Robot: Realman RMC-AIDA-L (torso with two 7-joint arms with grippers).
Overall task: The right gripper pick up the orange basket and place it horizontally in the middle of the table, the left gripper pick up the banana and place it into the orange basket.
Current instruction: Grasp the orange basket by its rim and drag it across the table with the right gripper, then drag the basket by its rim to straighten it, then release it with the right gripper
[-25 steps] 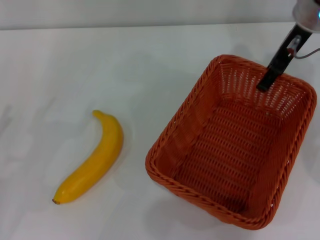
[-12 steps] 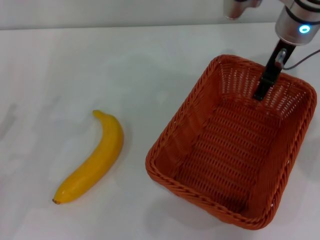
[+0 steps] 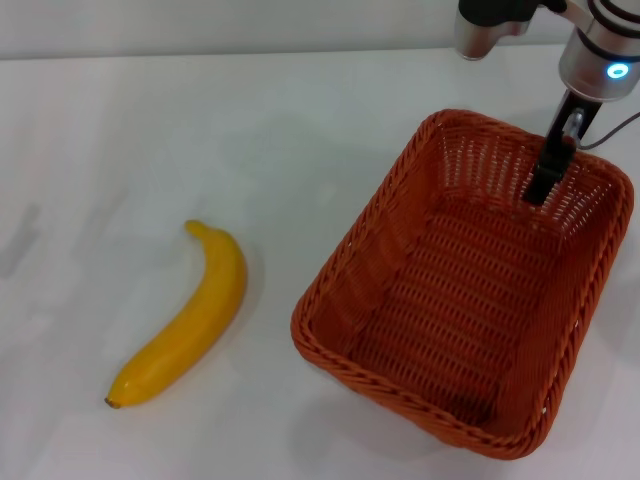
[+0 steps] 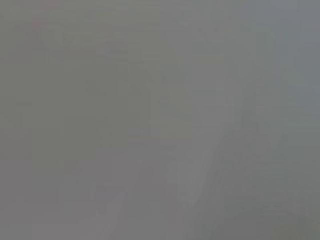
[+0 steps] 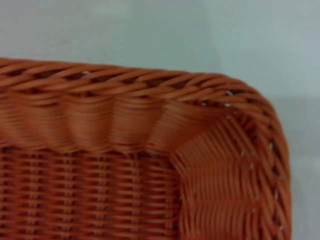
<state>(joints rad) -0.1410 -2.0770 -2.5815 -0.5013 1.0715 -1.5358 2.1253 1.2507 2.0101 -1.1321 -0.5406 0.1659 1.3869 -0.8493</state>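
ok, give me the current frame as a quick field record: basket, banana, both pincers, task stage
basket: orange wicker, on the table's right side, set at an angle, nothing in it
banana: lying flat on the table, left of the basket, apart from it
right pincer: one black finger showing, reaching down inside the basket's far wall near its far right corner; grip state not readable
left pincer: not in view; its wrist view shows only blank grey
task stage: basket not yet lifted, banana untouched

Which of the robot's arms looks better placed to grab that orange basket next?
The right: its end effector hangs just inside the far wall of the orange basket. The left arm is out of sight.
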